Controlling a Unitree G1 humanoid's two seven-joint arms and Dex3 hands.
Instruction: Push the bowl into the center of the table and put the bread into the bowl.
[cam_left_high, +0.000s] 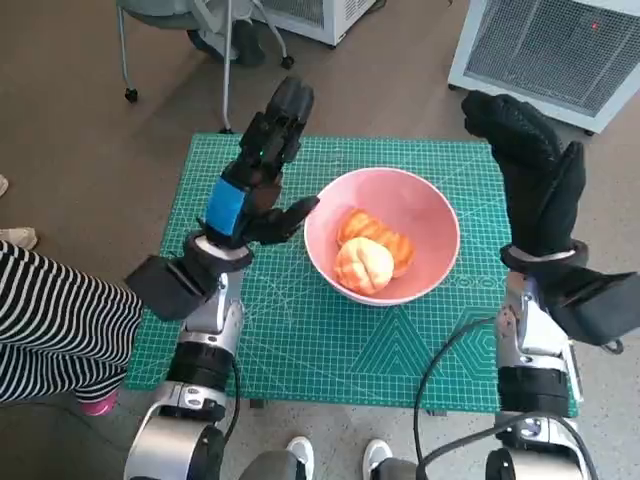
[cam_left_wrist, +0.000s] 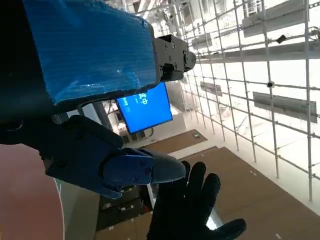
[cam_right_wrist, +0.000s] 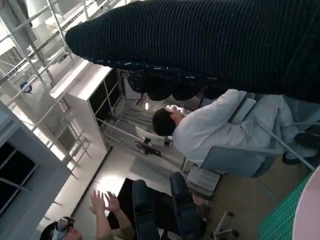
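Observation:
A pink bowl (cam_left_high: 420, 215) sits near the middle of the green mat (cam_left_high: 300, 340). Inside it lies golden-orange bread (cam_left_high: 368, 262), two rounded pieces side by side. My left hand (cam_left_high: 262, 170) is raised just left of the bowl with fingers spread, holding nothing; its thumb reaches toward the rim. My right hand (cam_left_high: 530, 170) is lifted at the bowl's right, fingers stretched out and empty. The left wrist view shows the blue-taped back (cam_left_wrist: 90, 50) and, beyond it, the gloved right hand (cam_left_wrist: 192, 210). A sliver of the bowl (cam_right_wrist: 307, 212) shows in the right wrist view.
A person in striped clothing (cam_left_high: 50, 320) sits close at the left. A white cabinet (cam_left_high: 560, 50) stands at the back right, chair legs (cam_left_high: 180, 40) at the back left. Shoes (cam_left_high: 290, 455) show below the table's near edge. A seated person (cam_right_wrist: 215, 130) appears in the right wrist view.

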